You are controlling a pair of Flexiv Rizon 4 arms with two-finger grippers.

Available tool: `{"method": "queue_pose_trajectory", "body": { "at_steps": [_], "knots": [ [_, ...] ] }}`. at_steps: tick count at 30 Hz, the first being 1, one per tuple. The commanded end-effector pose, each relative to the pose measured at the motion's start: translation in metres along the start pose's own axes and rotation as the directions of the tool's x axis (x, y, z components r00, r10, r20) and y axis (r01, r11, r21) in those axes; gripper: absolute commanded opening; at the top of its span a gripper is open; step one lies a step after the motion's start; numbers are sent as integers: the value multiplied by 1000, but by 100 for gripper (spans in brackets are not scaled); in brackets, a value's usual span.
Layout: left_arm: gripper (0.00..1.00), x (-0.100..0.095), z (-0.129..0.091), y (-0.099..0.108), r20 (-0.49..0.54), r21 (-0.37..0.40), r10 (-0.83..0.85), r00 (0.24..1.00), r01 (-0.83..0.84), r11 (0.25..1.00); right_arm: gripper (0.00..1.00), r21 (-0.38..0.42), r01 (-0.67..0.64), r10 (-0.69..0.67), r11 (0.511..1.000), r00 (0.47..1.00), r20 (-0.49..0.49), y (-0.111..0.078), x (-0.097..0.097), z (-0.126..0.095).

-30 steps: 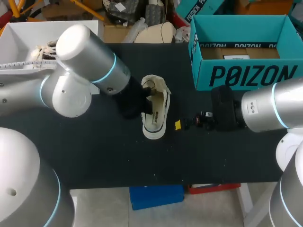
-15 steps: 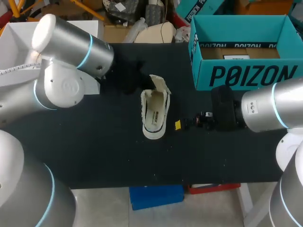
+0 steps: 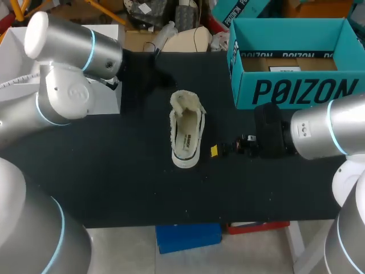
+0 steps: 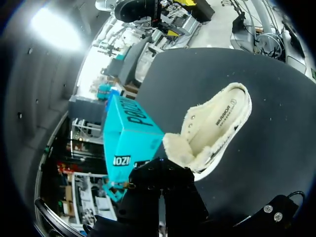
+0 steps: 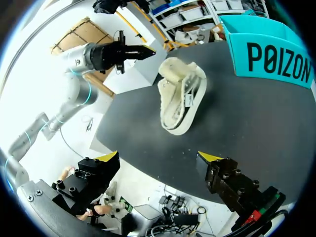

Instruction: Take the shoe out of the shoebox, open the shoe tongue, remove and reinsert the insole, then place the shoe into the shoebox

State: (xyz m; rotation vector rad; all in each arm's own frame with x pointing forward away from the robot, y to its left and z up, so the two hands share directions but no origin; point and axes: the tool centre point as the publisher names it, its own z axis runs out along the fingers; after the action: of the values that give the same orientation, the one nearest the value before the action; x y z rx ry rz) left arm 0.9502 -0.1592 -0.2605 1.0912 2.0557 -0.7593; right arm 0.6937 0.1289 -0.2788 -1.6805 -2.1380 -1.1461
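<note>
A cream shoe [image 3: 186,128] with fleece lining lies on the black table [image 3: 114,177], its opening facing up and the insole [image 3: 187,140] showing inside. The teal shoebox [image 3: 291,57] stands open at the back right. My left gripper [image 3: 153,58] is shut on nothing, raised behind and left of the shoe. In the left wrist view its dark fingers [image 4: 160,173] are pressed together above the shoe [image 4: 212,128], with the shoebox [image 4: 131,138] beyond. My right gripper [image 3: 223,150] rests open just right of the shoe. In the right wrist view the shoe [image 5: 180,96] lies ahead of the right gripper [image 5: 160,158].
A white bin [image 3: 63,34] sits at the table's back left corner beside my left arm. Bare black tabletop stretches in front of the shoe. My right arm crosses in front of the shoebox [image 5: 276,54].
My left gripper has pulled away from the shoe's tongue, up and toward the back left. The tongue stood up, then settled back over the toe. The right arm kept still.
</note>
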Motion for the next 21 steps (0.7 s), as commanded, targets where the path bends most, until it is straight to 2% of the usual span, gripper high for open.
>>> {"method": "queue_pose_trajectory", "body": {
  "at_steps": [1, 7, 9, 13, 17, 21],
  "knots": [
    [0, -17, 14, 18, -84, -37, 9, 996, -12, 999, 100, 0, -1, 1, 1000, 1000, 2, 0, 1, 1],
    [0, -21, 28, 40, -206, -9, 71, 976, -74, 997, 100, 0, -1, 1, 1000, 1000, 2, 0, 1, 1],
    [0, -22, 29, 43, -246, 36, 79, 966, -73, 997, 100, 0, -1, 1, 1000, 1000, 2, 0, 1, 1],
    [0, -23, 36, 51, -304, 27, 116, 946, -113, 993, 100, 0, -1, 1, 1000, 1000, 2, 0, 1, 1],
    [0, -20, 43, 50, -354, 91, 163, 921, -139, 986, 100, 0, -1, 1, 1000, 1000, 2, 0, 1, 1],
    [0, -15, 53, 38, -376, 161, 199, 905, -148, 976, 100, 0, -1, 1, 1000, 1000, 2, 0, 1, 1]
  ]
}}
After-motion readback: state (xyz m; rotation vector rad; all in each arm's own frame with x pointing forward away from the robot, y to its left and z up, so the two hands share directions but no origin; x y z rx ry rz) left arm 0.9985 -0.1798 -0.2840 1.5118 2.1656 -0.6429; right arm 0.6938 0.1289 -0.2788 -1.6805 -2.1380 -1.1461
